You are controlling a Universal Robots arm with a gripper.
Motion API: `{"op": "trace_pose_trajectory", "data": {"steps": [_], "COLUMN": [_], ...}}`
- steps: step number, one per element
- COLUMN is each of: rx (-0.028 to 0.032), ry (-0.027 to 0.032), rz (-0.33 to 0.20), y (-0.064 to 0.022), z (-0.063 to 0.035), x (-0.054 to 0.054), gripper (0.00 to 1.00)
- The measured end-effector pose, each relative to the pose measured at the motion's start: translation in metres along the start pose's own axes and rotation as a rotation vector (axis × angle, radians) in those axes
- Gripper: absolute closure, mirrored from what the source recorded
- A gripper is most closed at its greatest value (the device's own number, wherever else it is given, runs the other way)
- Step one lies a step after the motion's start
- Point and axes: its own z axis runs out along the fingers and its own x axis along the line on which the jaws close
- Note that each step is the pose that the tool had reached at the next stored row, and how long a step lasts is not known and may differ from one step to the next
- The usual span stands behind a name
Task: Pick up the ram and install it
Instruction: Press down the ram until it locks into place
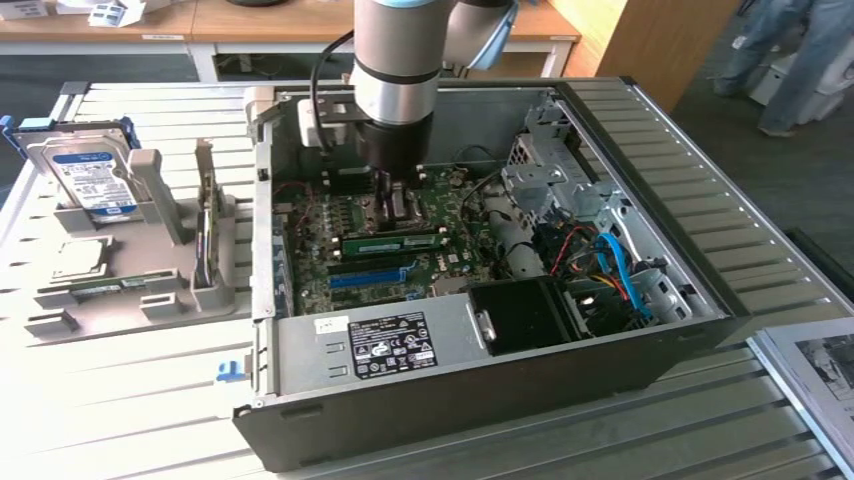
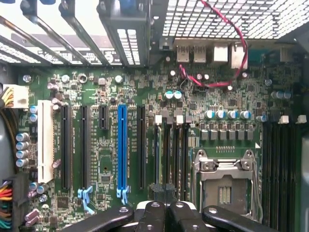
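The ram (image 1: 394, 243), a narrow green stick with a pale label, lies seated across the motherboard (image 1: 320, 225) inside the open computer case (image 1: 441, 420). It sits between the processor socket (image 2: 224, 181) and the long blue slot (image 1: 367, 277). My gripper (image 1: 391, 208) hangs inside the case just beyond the ram, over the socket area, shut with nothing visible between its fingers. In the wrist view the gripper (image 2: 163, 195) is pressed together right above a row of black memory slots (image 2: 171, 150), with the blue slot (image 2: 121, 145) to one side.
A grey holder (image 1: 120, 300) at the exterior view's left carries a hard drive (image 1: 87, 180), a processor chip (image 1: 80, 258) and a thin green board on edge (image 1: 204, 225). Drive cage (image 1: 561, 170), coloured cables (image 1: 607, 265) and the power supply (image 1: 387, 345) crowd the case.
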Motion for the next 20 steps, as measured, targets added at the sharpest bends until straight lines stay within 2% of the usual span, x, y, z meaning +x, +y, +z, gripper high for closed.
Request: {"op": "trace_pose_trajectory", "data": {"steps": [2,20], "rx": [0.0025,0.005], "ry": [0.0,-0.0002], "rz": [0.0,0.0], "y": [0.0025,0.0047], "z": [0.0,0.0004], "x": [0.0,0.0001], "gripper": [0.9,0.9]}}
